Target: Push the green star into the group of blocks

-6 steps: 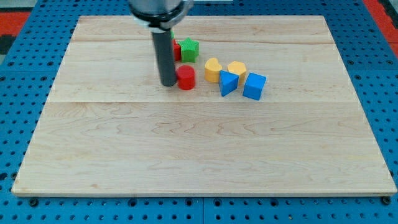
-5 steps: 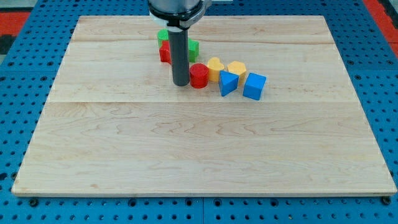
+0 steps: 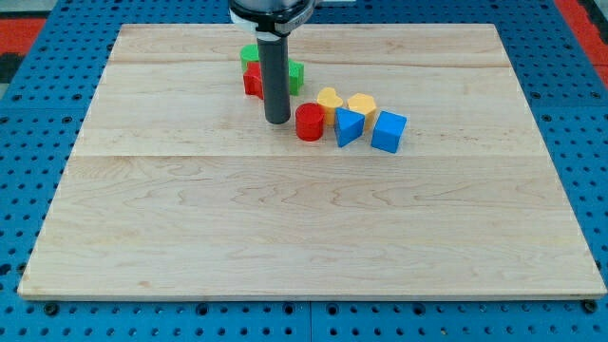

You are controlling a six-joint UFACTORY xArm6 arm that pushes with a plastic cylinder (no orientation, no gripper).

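While my tip (image 3: 277, 121) rests | green star (image 3: 295, 74) behind-right | no fingers visible

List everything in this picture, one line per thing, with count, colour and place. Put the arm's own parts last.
wooden board: 1, pale wood, fills most of the view.
pegboard: 1, blue with holes, around the board.
red cylinder: 1, red, just right of my tip.
yellow blocks: 2, yellow, side by side above the blue ones; shapes unclear.
blue triangle block: 1, blue, right of the red cylinder.
blue cube: 1, blue, rightmost of the group.
green star: 1, green, mostly hidden behind the rod.
red block: 1, red, left of the rod.
green block: 1, green, above the red block.
my tip: 1, dark rod end, left of the red cylinder.
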